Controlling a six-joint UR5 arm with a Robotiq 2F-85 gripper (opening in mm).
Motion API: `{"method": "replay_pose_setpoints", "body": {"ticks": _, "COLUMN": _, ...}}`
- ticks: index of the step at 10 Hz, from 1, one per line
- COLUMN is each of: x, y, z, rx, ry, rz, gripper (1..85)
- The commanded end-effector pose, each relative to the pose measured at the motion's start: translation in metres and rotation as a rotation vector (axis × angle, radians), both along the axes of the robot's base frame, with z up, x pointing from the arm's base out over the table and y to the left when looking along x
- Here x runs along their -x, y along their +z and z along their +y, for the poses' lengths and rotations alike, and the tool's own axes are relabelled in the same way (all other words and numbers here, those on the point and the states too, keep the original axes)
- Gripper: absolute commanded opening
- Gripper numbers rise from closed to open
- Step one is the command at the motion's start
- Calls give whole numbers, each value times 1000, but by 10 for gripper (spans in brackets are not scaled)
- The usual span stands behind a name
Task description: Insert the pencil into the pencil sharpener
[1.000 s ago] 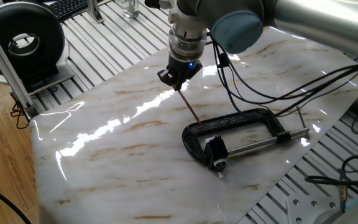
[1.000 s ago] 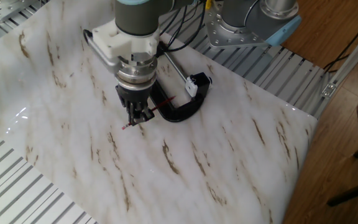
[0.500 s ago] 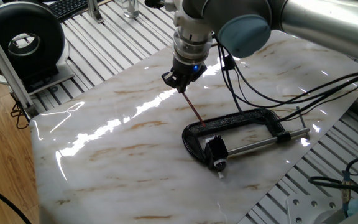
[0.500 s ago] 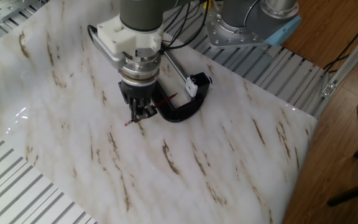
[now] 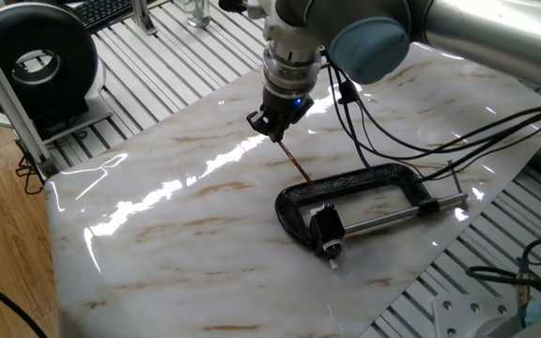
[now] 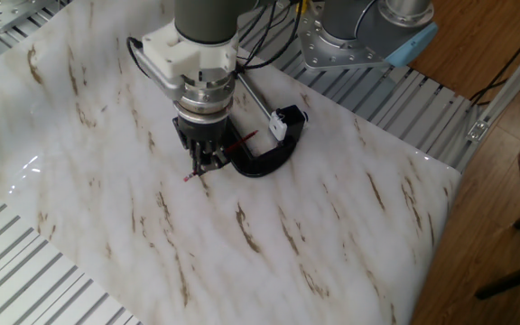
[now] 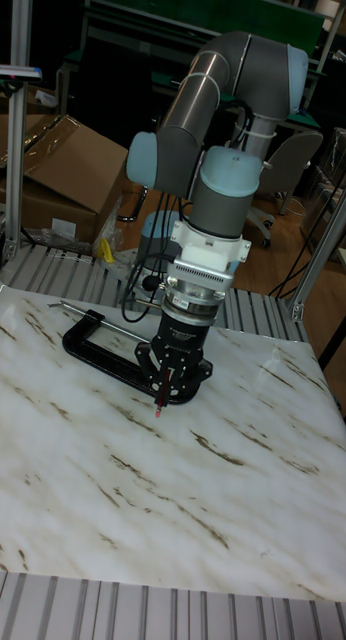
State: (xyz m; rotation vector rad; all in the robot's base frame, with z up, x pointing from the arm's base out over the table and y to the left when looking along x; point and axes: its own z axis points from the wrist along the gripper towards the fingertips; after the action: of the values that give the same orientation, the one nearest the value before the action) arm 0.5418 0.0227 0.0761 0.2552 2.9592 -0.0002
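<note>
Marble-patterned tabletop (image 5: 158, 235) — hand (image 5: 273, 123) clamped on the pencil (image 5: 294, 161), its far end slanting down toward the black clamp (image 5: 364, 188).

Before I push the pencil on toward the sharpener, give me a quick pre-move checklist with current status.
1. Grip: two-finger gripper shut on the thin dark-red pencil - ok.
2. Pencil angle: slanted, lower end toward the large black C-shaped metal clamp - ok.
3. Target: small black boxy pencil sharpener held in the clamp, upright - ok.
4. Tip aligned with the sharpener hole: hole not visible - cannot tell.
5. Pencil clear of the clamp frame: its end overlaps the frame in both fixed views - cannot tell.
6. Dangling black cables clear of the clamp - cannot tell.
</note>
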Motion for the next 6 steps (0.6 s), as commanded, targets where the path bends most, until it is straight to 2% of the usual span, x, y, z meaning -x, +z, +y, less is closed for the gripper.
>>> {"method": "replay_pose_setpoints", "body": {"ticks": 1, "x": 8, "y": 8, "z": 2, "rx": -19, "ry": -12, "rz": 11, "gripper": 10}}
{"method": "replay_pose_setpoints", "body": {"ticks": 3, "x": 21, "y": 25, "z": 6, "rx": -42, "ry": -48, "rz": 13, "gripper": 10}}
{"method": "replay_pose_setpoints", "body": {"ticks": 6, "x": 22, "y": 28, "z": 6, "rx": -35, "ry": -47, "rz": -21, "gripper": 10}}
